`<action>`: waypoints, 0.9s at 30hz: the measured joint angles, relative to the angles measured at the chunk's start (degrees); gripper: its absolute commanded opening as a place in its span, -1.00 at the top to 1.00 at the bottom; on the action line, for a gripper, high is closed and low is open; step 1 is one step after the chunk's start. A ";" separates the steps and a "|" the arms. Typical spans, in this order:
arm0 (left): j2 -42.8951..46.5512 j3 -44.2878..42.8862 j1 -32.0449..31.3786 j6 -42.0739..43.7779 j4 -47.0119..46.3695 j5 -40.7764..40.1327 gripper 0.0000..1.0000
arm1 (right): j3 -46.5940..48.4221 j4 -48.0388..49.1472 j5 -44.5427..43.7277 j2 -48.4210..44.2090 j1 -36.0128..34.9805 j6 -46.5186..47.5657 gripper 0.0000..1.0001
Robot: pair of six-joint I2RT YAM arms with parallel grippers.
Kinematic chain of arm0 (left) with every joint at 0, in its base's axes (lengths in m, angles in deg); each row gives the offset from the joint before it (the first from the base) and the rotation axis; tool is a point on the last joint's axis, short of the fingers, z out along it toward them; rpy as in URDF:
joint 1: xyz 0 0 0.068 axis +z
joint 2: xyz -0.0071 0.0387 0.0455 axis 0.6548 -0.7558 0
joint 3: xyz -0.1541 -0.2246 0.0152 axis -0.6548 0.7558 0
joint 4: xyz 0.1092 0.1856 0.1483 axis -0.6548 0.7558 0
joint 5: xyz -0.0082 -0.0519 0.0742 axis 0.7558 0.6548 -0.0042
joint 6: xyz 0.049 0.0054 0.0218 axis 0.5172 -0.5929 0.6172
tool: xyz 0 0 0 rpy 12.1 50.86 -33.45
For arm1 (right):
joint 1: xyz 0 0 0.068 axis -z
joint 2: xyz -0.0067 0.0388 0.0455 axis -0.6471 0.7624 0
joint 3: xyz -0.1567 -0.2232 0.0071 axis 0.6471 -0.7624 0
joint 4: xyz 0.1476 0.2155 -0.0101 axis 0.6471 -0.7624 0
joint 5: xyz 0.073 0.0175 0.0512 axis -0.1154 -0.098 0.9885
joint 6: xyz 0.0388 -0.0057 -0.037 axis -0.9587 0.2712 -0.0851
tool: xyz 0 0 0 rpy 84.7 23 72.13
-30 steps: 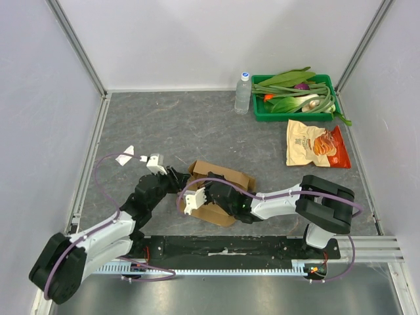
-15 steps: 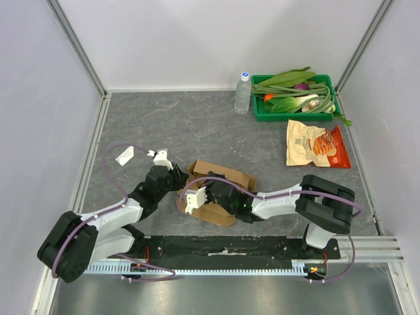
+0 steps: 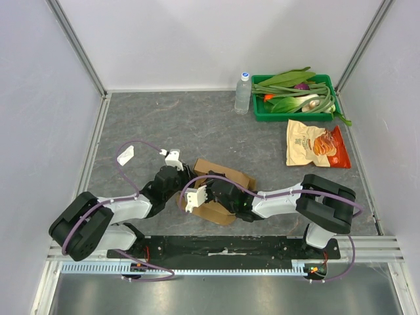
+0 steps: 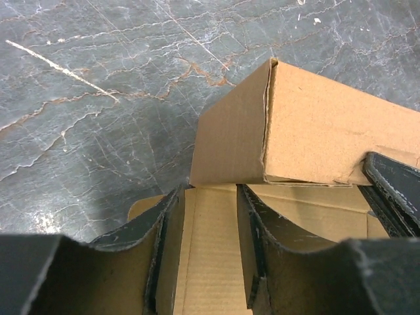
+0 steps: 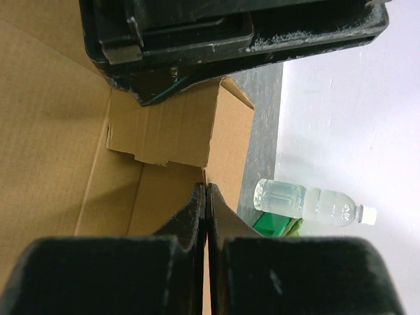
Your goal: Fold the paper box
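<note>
Box (image 3: 228, 174) part-folded, well left of bag (image 3: 315, 143) and nearer the arm bases. Left gripper (image 4: 209, 195) spread, over box end farthest from bag. Right gripper (image 5: 207, 190) pressed together, tips at box wall

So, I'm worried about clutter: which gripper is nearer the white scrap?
Left. The left gripper is by the box, just right of the scrap; the right gripper is further right, over the box.
</note>
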 measured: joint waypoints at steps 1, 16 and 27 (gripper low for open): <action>-0.39 0.00 -0.20 0.04 -0.74 -0.57 0.14 | 0.04 -0.04 -0.02 0.00 0.00 -0.02 1.00; -3.19 4.98 -1.46 1.62 -13.77 -6.12 0.03 | 0.57 -1.03 0.52 -0.09 0.17 -0.94 1.00; -3.23 8.26 -1.46 4.55 -22.05 -0.66 -0.05 | 0.57 -4.00 5.57 -2.84 1.40 -3.72 1.00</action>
